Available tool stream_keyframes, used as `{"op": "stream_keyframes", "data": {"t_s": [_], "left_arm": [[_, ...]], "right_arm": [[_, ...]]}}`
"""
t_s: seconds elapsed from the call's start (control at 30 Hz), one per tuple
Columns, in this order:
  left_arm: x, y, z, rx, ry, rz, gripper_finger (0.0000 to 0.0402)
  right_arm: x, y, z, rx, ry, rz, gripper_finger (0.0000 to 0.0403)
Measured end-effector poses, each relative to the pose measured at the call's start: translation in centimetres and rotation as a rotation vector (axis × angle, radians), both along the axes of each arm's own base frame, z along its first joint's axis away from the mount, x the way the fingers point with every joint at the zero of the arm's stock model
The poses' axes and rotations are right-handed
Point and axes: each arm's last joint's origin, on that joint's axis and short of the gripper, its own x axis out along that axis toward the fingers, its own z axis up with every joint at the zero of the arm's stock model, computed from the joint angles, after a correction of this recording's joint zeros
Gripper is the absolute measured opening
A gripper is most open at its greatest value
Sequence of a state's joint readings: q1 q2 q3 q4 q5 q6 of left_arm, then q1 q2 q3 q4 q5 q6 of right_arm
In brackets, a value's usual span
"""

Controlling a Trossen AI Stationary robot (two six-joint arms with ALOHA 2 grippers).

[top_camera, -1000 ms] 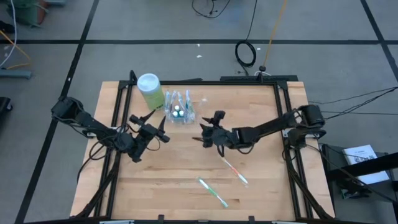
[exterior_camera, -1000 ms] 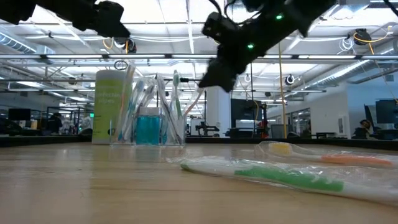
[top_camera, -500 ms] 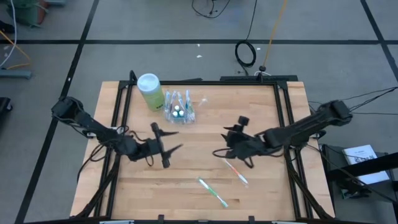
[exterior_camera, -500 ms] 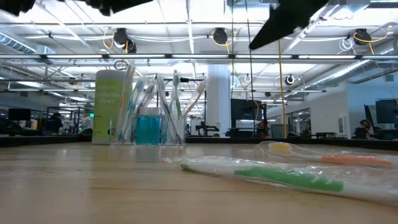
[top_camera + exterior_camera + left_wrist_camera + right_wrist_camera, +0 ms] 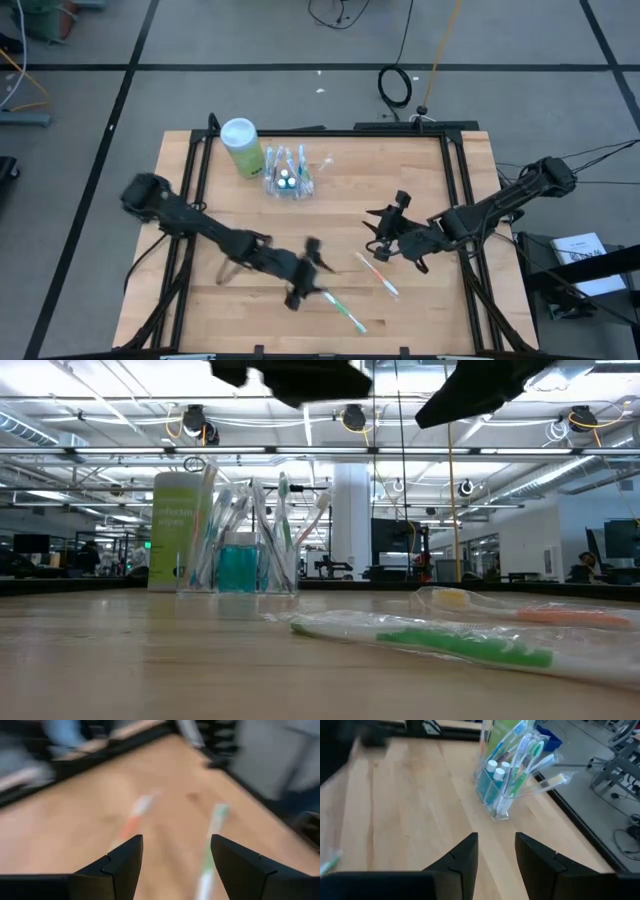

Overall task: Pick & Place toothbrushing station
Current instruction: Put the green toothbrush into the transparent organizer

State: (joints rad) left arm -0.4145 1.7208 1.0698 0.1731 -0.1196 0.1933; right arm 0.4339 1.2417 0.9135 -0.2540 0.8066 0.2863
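A small clear cup (image 5: 287,180) holding several toothbrushes and blue tubes stands on its base at the table's far side; it also shows in the right wrist view (image 5: 506,780). Two wrapped toothbrushes lie flat near the front: an orange-and-white one (image 5: 378,275) and a green one (image 5: 343,308). My left gripper (image 5: 305,272) hovers open just left of them, and its wrist view shows the orange-and-white toothbrush (image 5: 135,817) and the green toothbrush (image 5: 212,840) ahead of the fingers. My right gripper (image 5: 380,235) hangs open above mid-table, right of the cup, with nothing between its fingers.
A light-green bottle (image 5: 240,145) with a white cap stands just left of the cup. Black frame rails (image 5: 455,190) run along the table's left and right sides. Bare wood (image 5: 250,320) lies at the front left.
My left gripper has swung from beside the cup toward the table's near edge and to the right, turning as it went, and now hangs by the lying toothbrushes. My right gripper has drawn back from the cup toward the right edge and risen. The cup and toothbrushes have stayed put.
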Motion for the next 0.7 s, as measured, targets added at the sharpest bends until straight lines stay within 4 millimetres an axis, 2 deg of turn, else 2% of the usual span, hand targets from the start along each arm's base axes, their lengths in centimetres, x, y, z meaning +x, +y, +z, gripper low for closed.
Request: {"op": "stream_keyframes", "data": {"t_s": [0.17, 0.27, 0.47, 0.63, 0.7], "left_arm": [[4.1, -2.8, -2.3, -0.077, 0.062, -0.225, 0.0241], [6.3, -4.0, -3.8, -0.097, 0.100, -0.240, 0.0241], [10.0, -5.1, -7.6, -0.124, 0.232, -0.194, 0.0241], [11.3, -5.1, -10.7, -0.159, 0.354, -0.133, 0.0241], [11.5, -5.1, -11.2, -0.174, 0.358, -0.143, 0.0238]], "right_arm": [[0.2, 0.2, -0.7, 0.043, -0.085, 0.003, 0.0120], [0.1, 0.5, -1.1, 0.078, -0.125, 0.007, 0.0118], [-0.4, 1.3, -2.0, 0.113, -0.166, 0.040, 0.0117], [-0.8, 2.0, -2.4, 0.120, -0.174, 0.071, 0.0116], [-0.9, 2.2, -2.5, 0.131, -0.192, 0.083, 0.0116]]}}
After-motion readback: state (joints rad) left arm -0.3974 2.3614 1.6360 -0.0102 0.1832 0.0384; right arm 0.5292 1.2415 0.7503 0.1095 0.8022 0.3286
